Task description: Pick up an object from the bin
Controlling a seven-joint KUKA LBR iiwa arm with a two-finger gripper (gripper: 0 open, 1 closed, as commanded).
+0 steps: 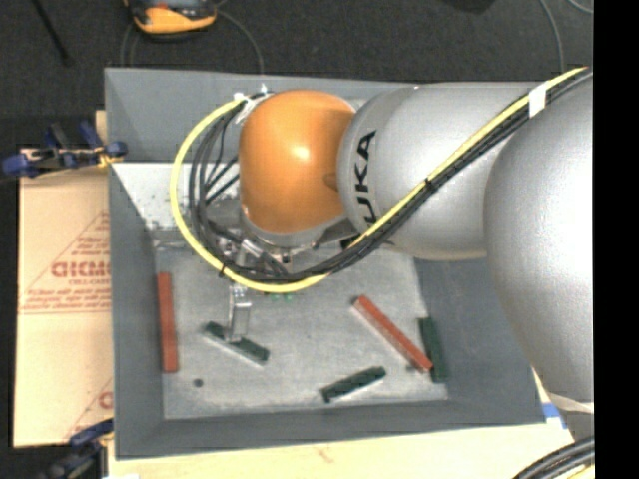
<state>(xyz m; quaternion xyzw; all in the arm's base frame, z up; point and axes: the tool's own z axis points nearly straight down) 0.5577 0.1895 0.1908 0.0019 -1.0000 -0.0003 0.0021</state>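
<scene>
Tool point(238, 319) is down right over a dark green bar point(243, 349) in the left-middle of the bin point(135, 267), can't tell how wide it's set. The bin's bottom is speckled grey, with a red bar point(167, 322) by the left wall and more bars point(391, 335) on the right. Outside it's dark floor point(329, 28), orange gadget point(168, 3) up top.

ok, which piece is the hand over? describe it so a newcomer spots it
Look in the left half of the grey bin, just below the arm's orange cover. Under the hand lies a short dark green bar, slanted. It is the only green piece in that half; its neighbour, the long stick by the left wall, is red-brown.
</scene>
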